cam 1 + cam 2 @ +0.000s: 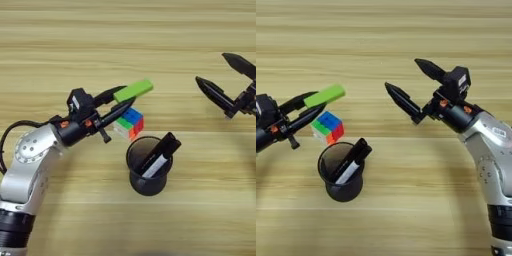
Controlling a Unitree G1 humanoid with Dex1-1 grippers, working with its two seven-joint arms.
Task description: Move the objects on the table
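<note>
Left gripper (121, 101): its two black fingers pinch the near end of the bright-green bar (133, 90), which juts out past the fingertips, directly over the multicoloured puzzle cube (130, 123) lying on the wood-grain table (60, 45). Black mesh cup (148, 172): upright just in front of the cube, the white-barrelled marker (160, 156) leaning inside it with its black cap poking over the rim. Right gripper (407, 82): fingers spread wide and holding nothing, well off to the right of the bar, cube and cup.
</note>
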